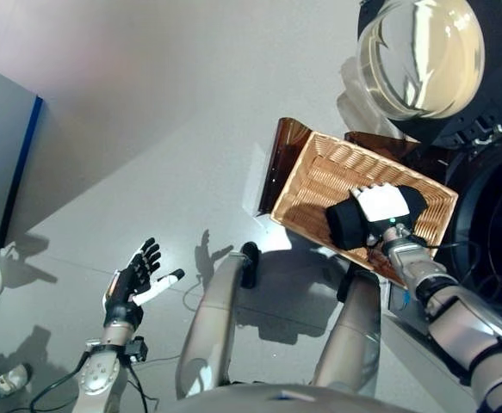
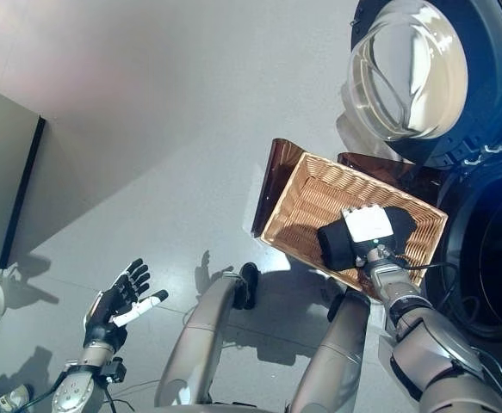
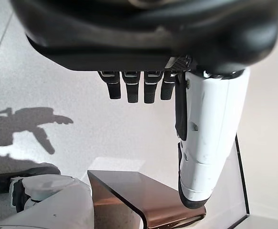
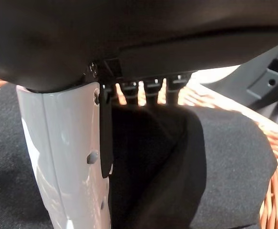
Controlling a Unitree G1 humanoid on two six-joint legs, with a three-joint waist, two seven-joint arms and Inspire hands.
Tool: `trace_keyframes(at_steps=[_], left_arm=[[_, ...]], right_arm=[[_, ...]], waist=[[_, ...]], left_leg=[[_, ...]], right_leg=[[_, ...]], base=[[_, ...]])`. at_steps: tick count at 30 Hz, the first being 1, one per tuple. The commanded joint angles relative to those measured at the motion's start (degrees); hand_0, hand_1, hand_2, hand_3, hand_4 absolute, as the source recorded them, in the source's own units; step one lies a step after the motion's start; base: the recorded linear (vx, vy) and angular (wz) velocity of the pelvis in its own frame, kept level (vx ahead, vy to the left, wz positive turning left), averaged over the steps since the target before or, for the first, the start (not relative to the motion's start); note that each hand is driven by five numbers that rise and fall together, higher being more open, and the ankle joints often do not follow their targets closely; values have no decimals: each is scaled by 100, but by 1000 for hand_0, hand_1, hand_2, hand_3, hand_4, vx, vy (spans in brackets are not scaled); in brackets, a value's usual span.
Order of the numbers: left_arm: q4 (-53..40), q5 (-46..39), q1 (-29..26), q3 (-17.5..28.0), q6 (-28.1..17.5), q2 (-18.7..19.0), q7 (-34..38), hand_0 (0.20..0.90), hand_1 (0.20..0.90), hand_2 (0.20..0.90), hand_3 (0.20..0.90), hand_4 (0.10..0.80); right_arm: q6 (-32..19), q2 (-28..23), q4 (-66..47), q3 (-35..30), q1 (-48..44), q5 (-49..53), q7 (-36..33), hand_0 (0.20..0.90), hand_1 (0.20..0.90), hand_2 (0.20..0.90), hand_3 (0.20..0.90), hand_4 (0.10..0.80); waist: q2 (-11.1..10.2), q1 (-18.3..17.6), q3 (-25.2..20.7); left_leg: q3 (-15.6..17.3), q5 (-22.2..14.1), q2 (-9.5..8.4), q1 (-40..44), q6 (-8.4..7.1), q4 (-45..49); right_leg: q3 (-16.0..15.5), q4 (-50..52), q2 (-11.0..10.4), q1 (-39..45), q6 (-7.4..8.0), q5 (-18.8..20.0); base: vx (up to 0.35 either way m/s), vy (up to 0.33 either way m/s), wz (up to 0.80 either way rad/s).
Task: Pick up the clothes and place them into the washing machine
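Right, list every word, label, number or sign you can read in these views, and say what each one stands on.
None can be read: no print shows on the woven wicker basket, the black cloth under the right hand, the washing machine's round glass door, or the open left hand.

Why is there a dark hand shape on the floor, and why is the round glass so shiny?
Left eye view: light casts the left robot hand's shadow onto the floor, and it glares off the washing machine door's glass. Left wrist view: another hand-shaped shadow. Right wrist view: the black clothes under the right robot hand look dark.
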Motion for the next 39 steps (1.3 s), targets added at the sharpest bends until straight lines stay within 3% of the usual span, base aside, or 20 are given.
trace_keyframes(at_steps=[1,2,3,25,26,32,34,39], left_arm=[[-496,-102,274,564,-407,324,164,900,900,900,900,800],[-498,-102,269,573,-404,324,170,900,900,900,900,800],[-505,-98,270,580,-402,322,179,900,900,900,900,800],[-440,-59,197,622,-419,322,279,900,900,900,900,800],[-392,-55,186,654,-431,313,314,900,900,900,900,800],[-217,-15,138,624,-461,281,419,900,900,900,900,800],[-107,5,103,611,-455,260,463,900,900,900,900,800],[50,48,112,646,-438,209,553,900,900,900,900,800]], right_arm=[[213,-205,60,-203,-259,53,-330,801,801,801,801,729],[228,-207,88,-219,-265,68,-328,313,313,313,313,380],[250,-218,108,-234,-270,71,-335,200,200,200,200,300],[346,-169,-77,-596,-171,234,-452,200,200,200,200,300],[228,-200,-362,-840,-68,470,-527,200,200,200,200,300],[-163,-213,-976,-1579,407,1257,-674,200,200,200,200,300],[-563,-102,-1352,-2189,735,2084,-684,200,200,200,200,300],[-1208,243,-1942,-3021,1325,3411,-570,200,200,200,200,300]], waist=[[158,110,-172],[163,106,-167],[165,104,-161],[138,28,-104],[116,10,-103],[31,-36,-162],[-31,-78,-211],[-140,-154,-240]], left_leg=[[-275,413,244,-147,-441,-481],[-278,411,245,-152,-440,-474],[-275,407,244,-162,-438,-464],[-231,365,244,2,-354,-578],[-179,647,262,88,-318,-865],[-163,812,285,406,-334,-1365],[-143,935,309,598,-357,-1709],[-114,1116,304,986,-346,-2242]], right_leg=[[111,739,141,79,-584,-505],[118,752,141,68,-584,-508],[125,761,141,61,-587,-512],[139,648,162,129,-558,-421],[78,387,181,186,-591,-128],[-9,-86,193,543,-549,66],[-88,-457,206,784,-513,210],[-197,-1050,218,1204,-461,405]], base=[[12,-20,3],[6,-15,4],[0,0,0],[-1,-1,-1],[-64,17,-9],[21,1,-3],[43,-8,-6],[42,-11,-9]])
